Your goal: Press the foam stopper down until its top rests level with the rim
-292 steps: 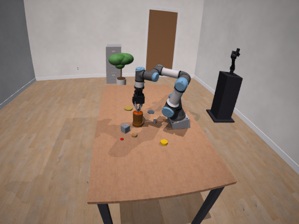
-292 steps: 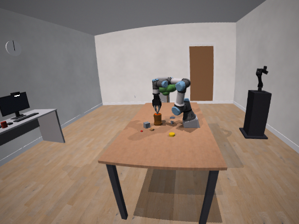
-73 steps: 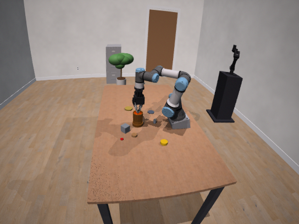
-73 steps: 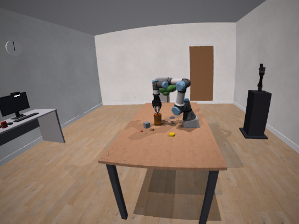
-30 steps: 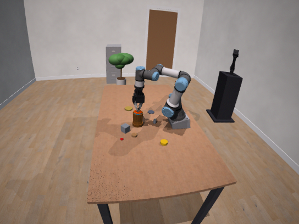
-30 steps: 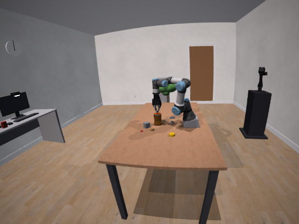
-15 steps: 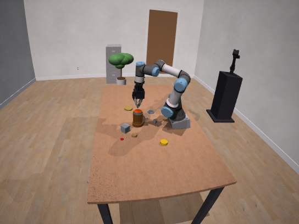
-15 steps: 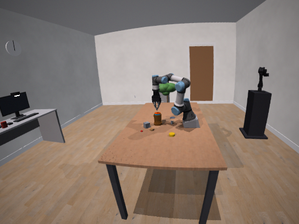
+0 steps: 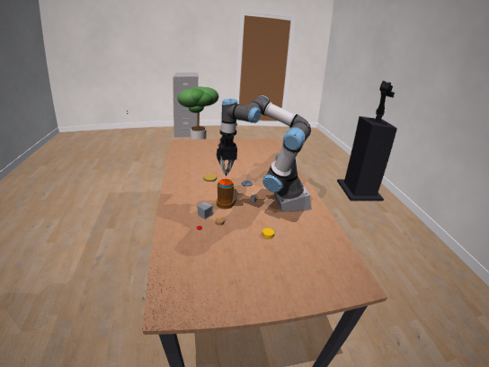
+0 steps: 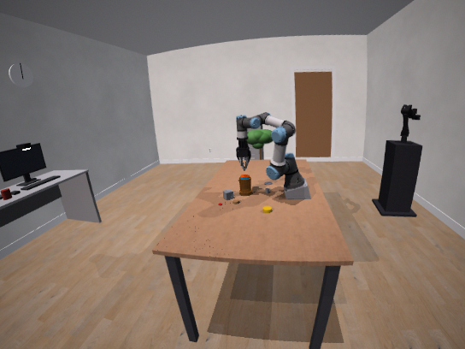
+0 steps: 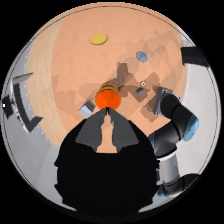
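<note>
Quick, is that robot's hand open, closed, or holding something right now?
Hand: closed, holding nothing, poised just above the orange foam stopper in the jar.

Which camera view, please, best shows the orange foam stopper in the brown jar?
The wrist view: the orange foam stopper fills the centre, just beyond the shut gripper. The top view shows it small, capping the brown jar below the gripper; the exterior view gives only an orange speck.
</note>
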Available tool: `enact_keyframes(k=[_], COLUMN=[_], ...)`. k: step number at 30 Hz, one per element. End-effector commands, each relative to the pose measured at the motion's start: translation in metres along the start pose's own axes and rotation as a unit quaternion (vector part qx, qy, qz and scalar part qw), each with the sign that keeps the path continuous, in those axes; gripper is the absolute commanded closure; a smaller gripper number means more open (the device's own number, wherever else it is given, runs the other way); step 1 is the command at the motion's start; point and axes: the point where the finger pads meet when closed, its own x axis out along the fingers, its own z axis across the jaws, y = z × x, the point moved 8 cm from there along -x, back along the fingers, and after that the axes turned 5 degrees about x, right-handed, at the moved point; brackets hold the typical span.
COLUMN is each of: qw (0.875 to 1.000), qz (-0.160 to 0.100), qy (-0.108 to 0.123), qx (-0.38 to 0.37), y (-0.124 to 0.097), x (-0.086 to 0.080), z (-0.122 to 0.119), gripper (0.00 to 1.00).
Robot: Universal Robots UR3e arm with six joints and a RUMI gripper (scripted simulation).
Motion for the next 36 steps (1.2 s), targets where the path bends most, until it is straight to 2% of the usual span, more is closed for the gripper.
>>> enact_keyframes(k=[1, 21, 31, 36], qw=[1.000, 1.000, 1.000, 1.000], qz=[-0.001, -0.001, -0.001, -0.001], qy=[0.000, -0.001, -0.001, -0.001], qx=[-0.001, -0.001, -0.001, -0.001], y=[0.000, 0.000, 0.000, 0.000], x=[-0.001, 0.006, 0.029, 0.033], z=[0.000, 0.000, 0.000, 0.000], gripper=[1.00, 1.00, 1.00, 1.00])
